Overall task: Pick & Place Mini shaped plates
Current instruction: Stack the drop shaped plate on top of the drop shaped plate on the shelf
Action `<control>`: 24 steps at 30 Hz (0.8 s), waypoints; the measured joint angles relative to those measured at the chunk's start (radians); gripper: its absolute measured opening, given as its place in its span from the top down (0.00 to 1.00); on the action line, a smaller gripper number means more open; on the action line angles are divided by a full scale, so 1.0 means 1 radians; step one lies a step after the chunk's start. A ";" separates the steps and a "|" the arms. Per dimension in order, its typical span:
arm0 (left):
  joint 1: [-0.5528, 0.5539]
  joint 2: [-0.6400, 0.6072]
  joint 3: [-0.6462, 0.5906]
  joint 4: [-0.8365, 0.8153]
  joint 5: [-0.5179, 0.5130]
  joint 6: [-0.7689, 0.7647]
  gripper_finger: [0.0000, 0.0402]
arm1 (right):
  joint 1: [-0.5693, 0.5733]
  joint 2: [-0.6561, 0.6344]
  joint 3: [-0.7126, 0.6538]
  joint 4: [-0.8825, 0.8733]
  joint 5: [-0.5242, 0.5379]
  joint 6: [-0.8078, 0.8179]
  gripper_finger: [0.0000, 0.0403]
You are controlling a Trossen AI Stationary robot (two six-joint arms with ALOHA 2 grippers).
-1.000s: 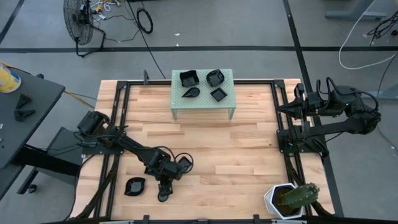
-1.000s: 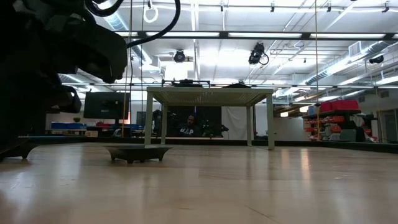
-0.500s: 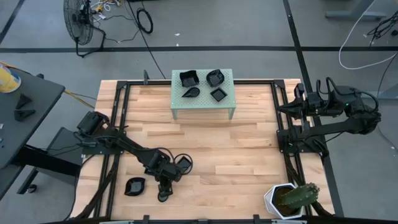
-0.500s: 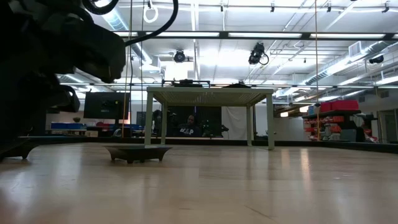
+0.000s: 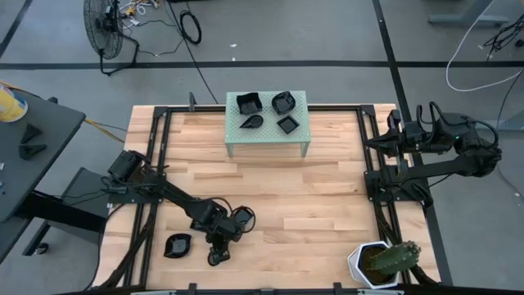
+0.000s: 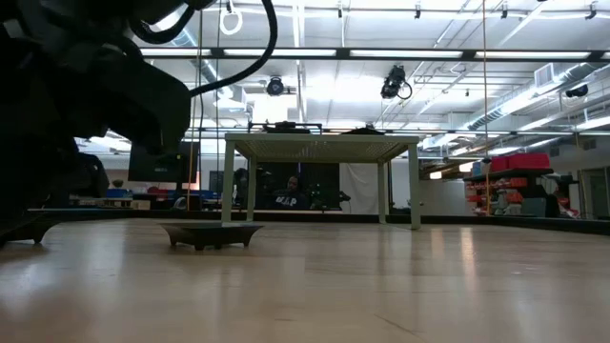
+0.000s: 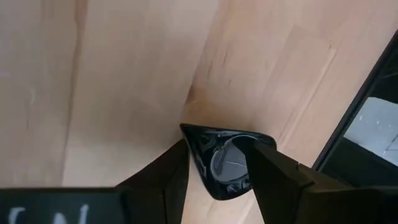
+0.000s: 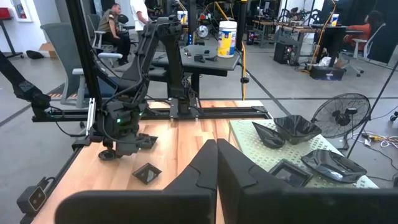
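My left gripper (image 5: pixel 217 248) is open near the table's near edge, pointing down over a small black plate (image 7: pixel 227 165) that lies flat on the wood. Its two fingers stand at the plate's opposite ends. A second black plate (image 5: pixel 177 245) lies to the gripper's left. A third plate (image 5: pixel 243 216) lies to its right and shows in the low view (image 6: pixel 210 233). Several more black plates (image 5: pixel 264 112) sit on the pale green stand (image 5: pixel 266 146). My right gripper (image 8: pixel 216 155) is shut and waits at the table's right edge. My left gripper (image 7: pixel 221 146) comes from above, pointing down, with one finger (image 7: pixel 177 168) at one end of the plate and the other finger (image 7: pixel 273 171) at the opposite end. Whether they touch the plate, I cannot tell. The plate rests on the table.
A white hexagonal cactus pot (image 5: pixel 372 262) stands at the near right corner. A black frame rail (image 7: pixel 367 112) runs along the table's near edge, close beside the plate under my left gripper. Bare wood lies between the stand and the near plates.
My left arm has sunk a little lower over the plate at the near edge; the low view shows its dark bulk lower than a second ago. The plates have stayed where they were.
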 joint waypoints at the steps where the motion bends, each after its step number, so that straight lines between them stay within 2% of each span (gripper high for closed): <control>1: 0.002 0.001 0.000 0.000 0.001 -0.001 0.60 | 0.000 0.000 0.000 0.000 0.000 0.000 0.99; 4: 0.003 0.001 0.000 0.001 0.011 -0.003 0.63 | 0.000 0.000 0.000 0.000 0.000 0.000 0.99; 14: 0.003 0.002 0.000 -0.005 0.040 -0.003 0.85 | 0.000 0.000 0.000 0.000 0.000 0.000 0.99; 24: 0.004 0.002 0.000 -0.004 0.041 -0.003 0.96 | 0.000 0.000 0.000 0.000 0.000 0.000 0.99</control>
